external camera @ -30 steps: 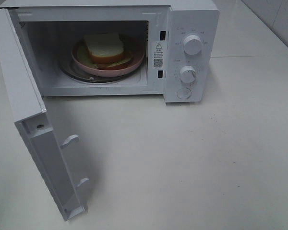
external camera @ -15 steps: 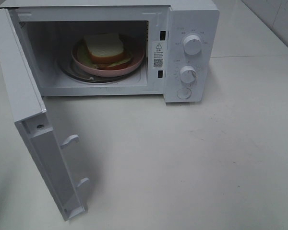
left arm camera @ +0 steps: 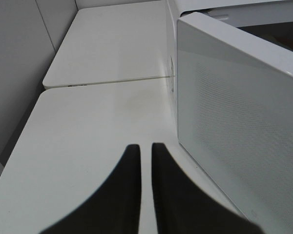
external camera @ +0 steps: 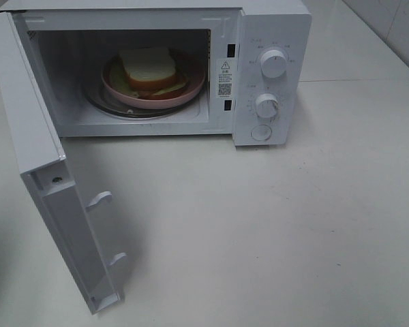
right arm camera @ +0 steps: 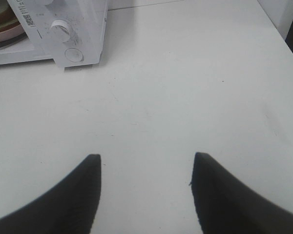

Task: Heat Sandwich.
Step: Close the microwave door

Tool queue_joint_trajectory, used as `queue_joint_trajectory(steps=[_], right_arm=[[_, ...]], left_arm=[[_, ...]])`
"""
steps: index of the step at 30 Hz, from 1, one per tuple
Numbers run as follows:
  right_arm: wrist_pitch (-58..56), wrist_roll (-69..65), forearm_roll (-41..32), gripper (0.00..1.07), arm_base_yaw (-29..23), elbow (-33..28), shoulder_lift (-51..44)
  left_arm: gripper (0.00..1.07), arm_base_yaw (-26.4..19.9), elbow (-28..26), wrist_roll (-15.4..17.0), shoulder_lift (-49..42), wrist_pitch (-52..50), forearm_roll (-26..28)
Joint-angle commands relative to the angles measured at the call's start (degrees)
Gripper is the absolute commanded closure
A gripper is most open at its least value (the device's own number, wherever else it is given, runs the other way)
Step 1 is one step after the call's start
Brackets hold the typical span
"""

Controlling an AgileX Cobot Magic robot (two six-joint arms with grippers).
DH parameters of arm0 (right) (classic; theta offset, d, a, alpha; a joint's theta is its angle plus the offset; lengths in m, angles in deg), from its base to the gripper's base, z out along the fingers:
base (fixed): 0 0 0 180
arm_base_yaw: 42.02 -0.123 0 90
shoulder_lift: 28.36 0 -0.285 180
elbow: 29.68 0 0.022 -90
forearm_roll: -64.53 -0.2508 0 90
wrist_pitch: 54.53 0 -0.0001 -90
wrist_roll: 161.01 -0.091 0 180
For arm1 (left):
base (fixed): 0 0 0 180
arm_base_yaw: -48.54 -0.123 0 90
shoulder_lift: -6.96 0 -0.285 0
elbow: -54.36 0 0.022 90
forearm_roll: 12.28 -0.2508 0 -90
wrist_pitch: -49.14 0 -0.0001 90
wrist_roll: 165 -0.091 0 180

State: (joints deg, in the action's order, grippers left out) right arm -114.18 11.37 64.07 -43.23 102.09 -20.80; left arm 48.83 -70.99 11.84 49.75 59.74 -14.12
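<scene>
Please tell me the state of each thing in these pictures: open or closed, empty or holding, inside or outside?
door: wide open.
sandwich: on the plate, inside the microwave.
plate: on the glass turntable, inside the microwave.
left gripper: shut to a thin slit, holding nothing, beside the door's outer face.
right gripper: open, empty, above the table.
</scene>
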Motion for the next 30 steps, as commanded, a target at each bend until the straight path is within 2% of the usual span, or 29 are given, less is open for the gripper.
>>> queue_joint_trajectory(steps=[1, 6, 8, 10, 11, 16, 24, 30], right_arm=[[0.46, -0.17, -0.11, 0.52, 0.34, 0.06, -1.49], [0.46, -0.17, -0.11, 0.52, 0.34, 0.06, -1.49], [0.46, -0.17, -0.11, 0.52, 0.34, 0.06, -1.49], [0.46, -0.17, -0.11, 0.52, 0.34, 0.06, -1.49], [0.46, -0.17, -0.11, 0.52, 0.34, 0.06, -1.49], [0.46, -0.17, -0.11, 0.52, 0.34, 0.06, -1.49], [0.46, -0.17, -0.11, 0.52, 0.34, 0.06, -1.49], [0.46, -0.17, -0.11, 0.52, 0.34, 0.06, -1.49]], left_arm=[[1.06, 0.17, 0.06, 0.46, 2.81, -3.95, 0.40], [1.07, 0.17, 0.06, 0.52, 9.57, -10.26, 0.40], [1.07, 1.09, 0.06, 3.15, 13.64, -14.61, -0.17], [1.07, 1.66, 0.06, 3.72, 14.90, -16.27, -0.57], [1.07, 3.27, 0.06, 5.61, 17.82, -19.48, -1.60], [1.07, 7.39, 0.06, 7.91, 24.58, -26.59, -3.78], [1.07, 12.49, 0.06, 8.02, 32.95, -36.55, -4.30], [1.07, 15.30, 0.06, 8.02, 35.92, -39.88, -3.84]])
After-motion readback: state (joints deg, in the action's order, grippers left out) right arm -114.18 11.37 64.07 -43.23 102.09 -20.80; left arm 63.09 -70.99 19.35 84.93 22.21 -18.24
